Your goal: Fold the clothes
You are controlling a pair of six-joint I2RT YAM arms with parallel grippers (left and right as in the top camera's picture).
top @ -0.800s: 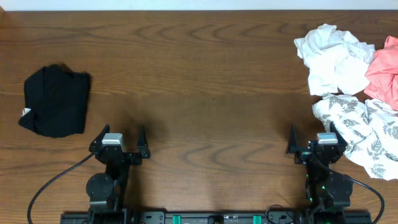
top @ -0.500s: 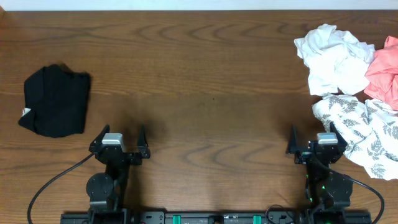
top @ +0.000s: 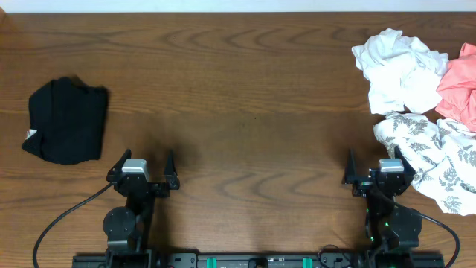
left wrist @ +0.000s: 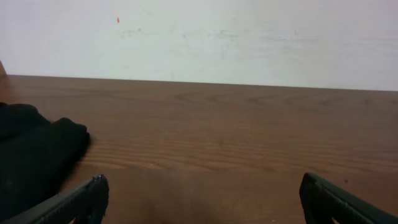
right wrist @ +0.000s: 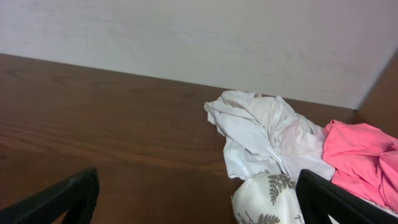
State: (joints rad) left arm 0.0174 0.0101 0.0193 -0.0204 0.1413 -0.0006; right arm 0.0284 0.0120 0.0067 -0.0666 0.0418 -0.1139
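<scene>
The folded black garment (top: 67, 121) is lying far left, long axis running away from the arms. The white T-shirt (top: 398, 71), pink garment (top: 460, 85) and leaf-print garment (top: 435, 152) are sitting crumpled far right. The left gripper (top: 144, 161) and right gripper (top: 374, 162) are both hanging wide open, gripping nothing.

1. Arms: the left end effector (top: 145, 165) and the right end effector (top: 373, 165) show no detectable shift in position or jaw spacing across the overhead sequence.
2. Cloth: the black garment (top: 67, 120), white T-shirt (top: 398, 71), pink garment (top: 460, 85) and leaf-patterned garment (top: 435, 160) show no altered outline on the tabletop (top: 253, 97).

Lone garment (top: 67, 121) left, clothes heap (top: 407, 83) right
</scene>
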